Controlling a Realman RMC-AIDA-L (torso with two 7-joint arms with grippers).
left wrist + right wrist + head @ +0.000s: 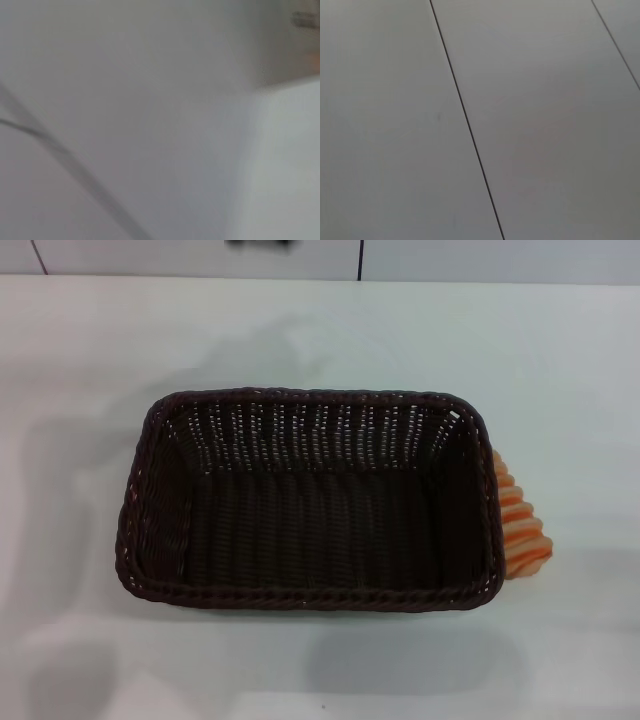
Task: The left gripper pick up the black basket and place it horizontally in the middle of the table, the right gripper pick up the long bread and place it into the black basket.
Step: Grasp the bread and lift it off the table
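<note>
The black basket (310, 502) is a large dark woven wicker basket lying lengthwise across the middle of the white table (320, 340) in the head view. Its inside is empty. The long bread (521, 523), ridged with orange and cream stripes, lies on the table against the basket's right end, partly hidden behind the rim. A blurred dark tip of a gripper shows at the top edge of the head view. The two wrist views show mostly plain pale surfaces.
A wall with dark seams (360, 258) runs along the table's far edge. Soft shadows fall on the table left of and in front of the basket. The right wrist view shows pale panels with thin dark seams (465, 120).
</note>
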